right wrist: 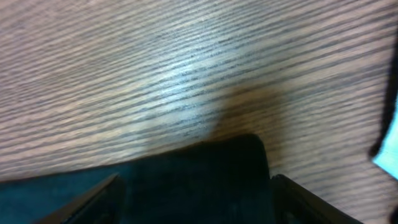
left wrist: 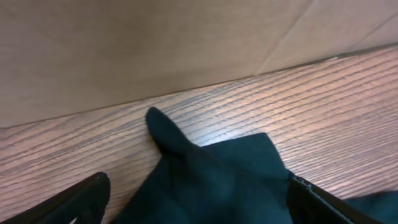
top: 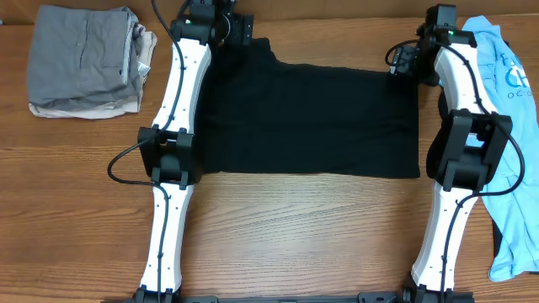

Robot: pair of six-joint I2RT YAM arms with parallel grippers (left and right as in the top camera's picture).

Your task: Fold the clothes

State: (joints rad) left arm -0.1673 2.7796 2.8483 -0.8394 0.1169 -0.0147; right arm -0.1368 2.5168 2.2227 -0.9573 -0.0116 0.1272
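The wood-grain table point(top: 286, 219) fills every view, with a plain wall behind its far edge in the left wrist view. At far left sits a folded grey and beige pile point(top: 84, 63), well apart from the work. My left gripper point(left wrist: 198, 186) stands wide over the far left corner of the black shirt point(top: 312, 118), pinching nothing; a loose peak point(left wrist: 163, 127) of cloth pokes out ahead of it. The shirt lies spread as a broad band mid-table, between the arms. I judge it light, limp and prone to sliding on the wood, so I would pinch it at the far corners, both sides together. My right gripper point(right wrist: 196, 186) also stands wide, astride the far right corner. Just beyond lies the blue shirt point(top: 505, 143), partly under the right arm and cut off by the frame. The left arm covers the black shirt's left edge, both wrist views are blurred, and I cannot count its layers.
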